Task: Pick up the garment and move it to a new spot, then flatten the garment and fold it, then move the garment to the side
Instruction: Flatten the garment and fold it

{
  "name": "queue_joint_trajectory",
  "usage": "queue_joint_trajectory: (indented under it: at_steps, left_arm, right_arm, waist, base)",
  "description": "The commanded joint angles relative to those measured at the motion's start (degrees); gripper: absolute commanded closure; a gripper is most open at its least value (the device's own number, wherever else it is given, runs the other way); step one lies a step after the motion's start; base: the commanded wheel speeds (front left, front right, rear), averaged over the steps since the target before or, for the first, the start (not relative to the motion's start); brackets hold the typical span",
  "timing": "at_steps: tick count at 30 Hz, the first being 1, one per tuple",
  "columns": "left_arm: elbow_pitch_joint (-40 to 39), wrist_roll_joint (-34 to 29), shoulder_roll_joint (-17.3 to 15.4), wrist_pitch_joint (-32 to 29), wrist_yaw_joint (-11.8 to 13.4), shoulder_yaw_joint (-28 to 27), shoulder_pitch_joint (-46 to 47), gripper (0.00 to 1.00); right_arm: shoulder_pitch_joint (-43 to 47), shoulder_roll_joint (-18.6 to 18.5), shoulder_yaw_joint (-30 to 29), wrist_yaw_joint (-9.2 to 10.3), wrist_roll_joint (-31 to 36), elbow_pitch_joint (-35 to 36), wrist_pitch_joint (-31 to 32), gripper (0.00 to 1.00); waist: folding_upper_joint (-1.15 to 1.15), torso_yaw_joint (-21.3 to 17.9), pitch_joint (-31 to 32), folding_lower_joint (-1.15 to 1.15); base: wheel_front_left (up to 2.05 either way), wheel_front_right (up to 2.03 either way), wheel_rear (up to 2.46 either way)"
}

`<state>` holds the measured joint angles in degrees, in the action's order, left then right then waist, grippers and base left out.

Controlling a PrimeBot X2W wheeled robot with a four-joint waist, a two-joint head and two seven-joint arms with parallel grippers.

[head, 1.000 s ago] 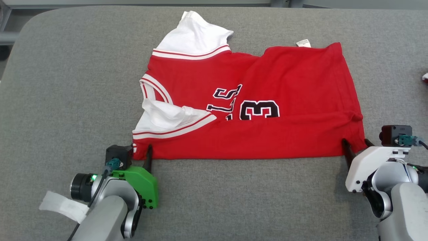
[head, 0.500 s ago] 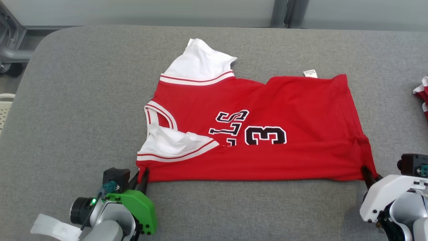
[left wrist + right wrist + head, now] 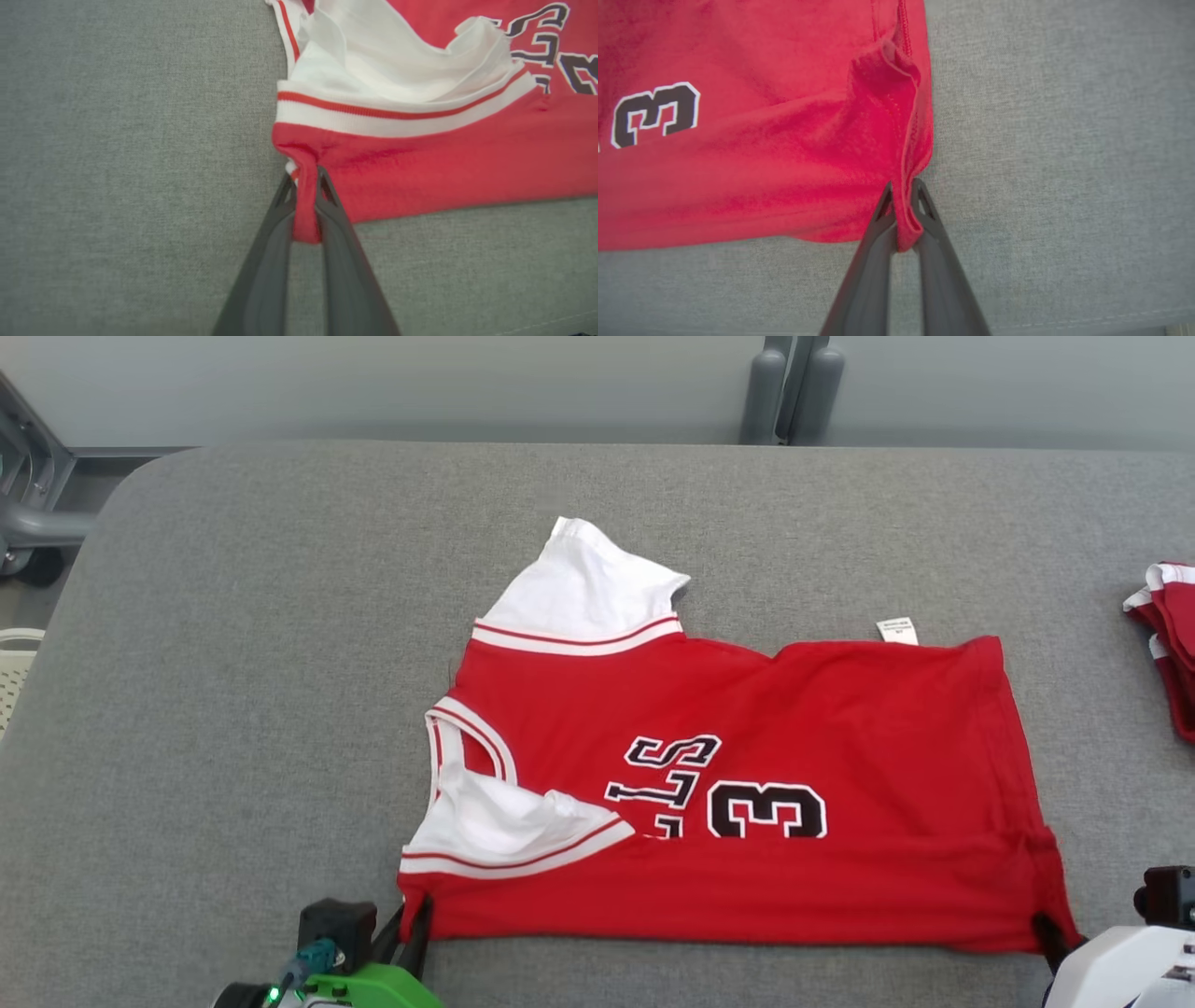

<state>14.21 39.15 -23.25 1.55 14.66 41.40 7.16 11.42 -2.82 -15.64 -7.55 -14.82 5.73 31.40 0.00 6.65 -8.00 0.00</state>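
The red, white-sleeved jersey [image 3: 840, 728] is lying mid-frame, showing a black "3" beside partly hidden letters. The left gripper [image 3: 413, 922] and right gripper [image 3: 1046, 930] are clamping its lower corners.

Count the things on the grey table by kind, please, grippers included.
Jerseys: 1, the red jersey, spread out.
Cloth piles: 1, a red and white pile at the right edge, partly cut off.
Grippers: 2, the left gripper and the right gripper, each shut on a near corner of the jersey.
Total: 4.
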Motion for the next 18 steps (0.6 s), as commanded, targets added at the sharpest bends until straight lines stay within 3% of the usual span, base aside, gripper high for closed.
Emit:
queue_joint_trajectory:
  at_steps: [1,2,3,4,8,13,18]
  left_arm:
    - [-0.3,-0.1,-0.8,0.6,0.7,-0.1,-1.8,1.00]
    - [-0.4,-0.2,-0.8,0.8,0.8,0.1,-2.4,1.00]
    - [-0.5,-0.3,-0.8,1.1,1.0,0.2,-2.9,0.63]
    - [-0.6,-0.6,-0.7,1.8,1.2,0.2,-3.1,0.00]
    - [-0.2,-0.9,0.0,4.8,1.7,-0.4,-3.9,0.00]
    - [0.3,-0.3,1.5,11.2,2.2,-3.7,-4.2,0.00]
    - [-0.7,-2.4,2.8,13.6,1.6,-7.6,-4.0,0.00]
  right_arm:
    - [1.2,-0.2,0.4,0.13,-1.1,-0.9,-0.6,1.00]
    - [1.4,-0.2,0.6,0.13,-1.2,-1.3,-1.2,0.98]
    - [1.4,-0.2,0.9,0.13,-1.0,-1.8,-2.0,0.18]
    - [1.4,-0.2,0.9,0.13,-0.9,-2.4,-2.9,0.00]
    - [1.2,-0.2,1.3,0.11,0.2,-4.1,-6.1,0.00]
    - [-0.4,-0.1,1.3,0.10,0.9,-6.5,-13.3,0.00]
    - [-0.8,-0.1,3.8,0.10,2.0,-9.3,-22.2,0.00]
  waist:
    - [0.00,-0.2,0.4,0.00]
    - [0.00,-0.2,0.5,0.00]
    - [0.00,-0.2,0.7,0.00]
    - [0.00,-0.1,0.9,0.00]
    - [0.00,0.1,1.8,0.00]
    - [0.00,0.7,3.9,0.00]
    - [0.00,1.3,7.5,0.00]
  base:
    - [0.00,0.00,0.00]
    - [0.00,0.00,0.00]
    - [0.00,0.00,0.00]
    - [0.00,0.00,0.00]
    - [0.00,0.00,0.00]
    - [0.00,0.00,0.00]
    - [0.00,0.00,0.00]
